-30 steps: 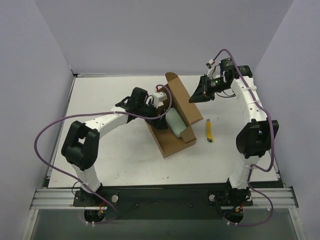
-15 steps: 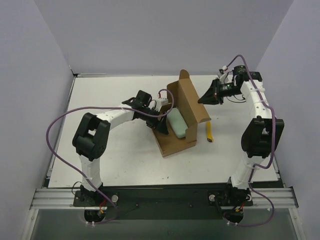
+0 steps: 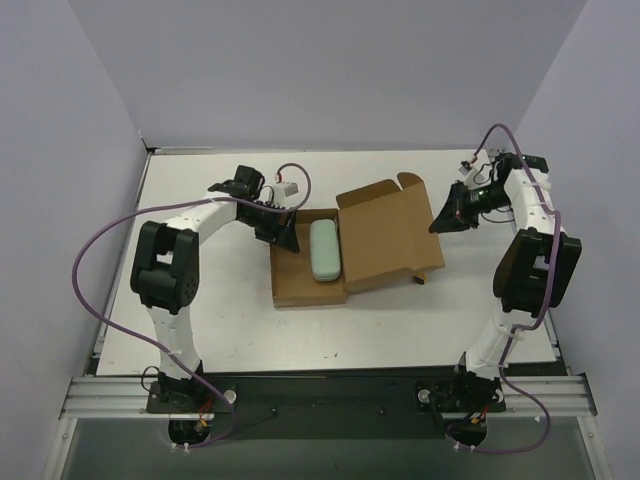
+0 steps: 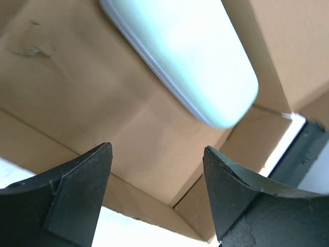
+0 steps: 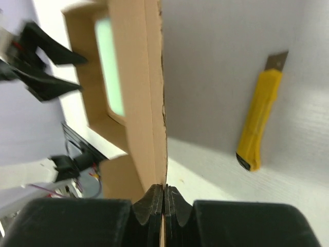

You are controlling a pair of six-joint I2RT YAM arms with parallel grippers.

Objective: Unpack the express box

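Corrugated brown cardboard forms the express box (image 3: pixel 300 285), which lies open at the middle of the worktop (image 3: pixel 200 310). Its tray sits to the left. Its hinged lid (image 3: pixel 390 235) is folded out to the right and is held up at a slant by the right gripper. A pale green rounded object (image 3: pixel 325 250) lies in the tray along the hinge side.

The right gripper (image 3: pixel 438 222) is at the right edge of the lid. In the right wrist view its jaws are pressed together with the cardboard edge running in between them, so we read them as pinching the lid. The left gripper (image 3: pixel 283 234) sits at the far left corner of the tray. In the left wrist view its jaws stand wide apart and hold nothing, aimed at the tray floor with the green object just beyond. A yellow-handled knife (image 5: pixel 259 121) lies on the worktop beside the lid, partly hidden by the lid's near right corner in the top view.

We judge the box light and fairly stiff across its panels, but free to pivot at the hinge crease and likely to slide on the smooth worktop. Take hold at a panel edge or tray wall, where the jaws can close over a single wall without crushing the corrugation. We judge the green object smooth and liable to slip; grasp it across its narrow width while the box is held down.
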